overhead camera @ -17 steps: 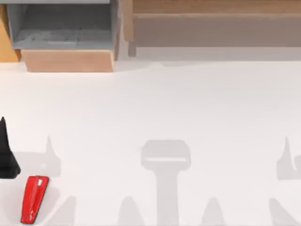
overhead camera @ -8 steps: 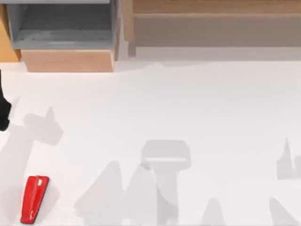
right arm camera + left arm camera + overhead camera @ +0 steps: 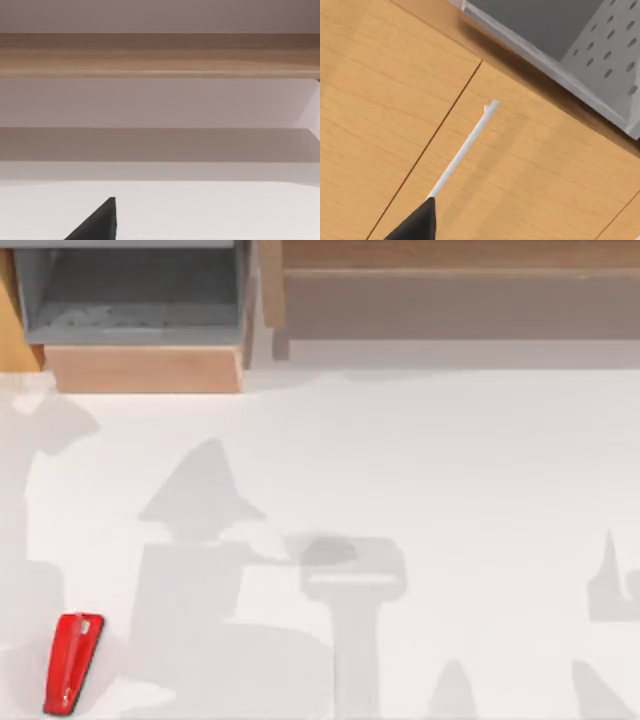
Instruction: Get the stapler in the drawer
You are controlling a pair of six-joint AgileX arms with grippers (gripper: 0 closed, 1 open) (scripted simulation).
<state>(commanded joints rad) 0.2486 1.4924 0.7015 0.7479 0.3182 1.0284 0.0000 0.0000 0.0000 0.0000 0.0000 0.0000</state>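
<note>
The stapler (image 3: pixel 72 663) lies in the lower left of the top view, on the white table (image 3: pixel 450 470), well apart from the open drawer (image 3: pixel 135 300) at upper left. I judge it light, stiff and slippery; I'd pinch across its narrow sides, mid-length. Whether either pincer is released or clenched I cannot tell.

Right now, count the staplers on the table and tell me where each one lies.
1. The stapler lies at the near-left corner of the table in the top view, far from the open drawer at the far left. None shows inside the drawer's visible part.
</note>
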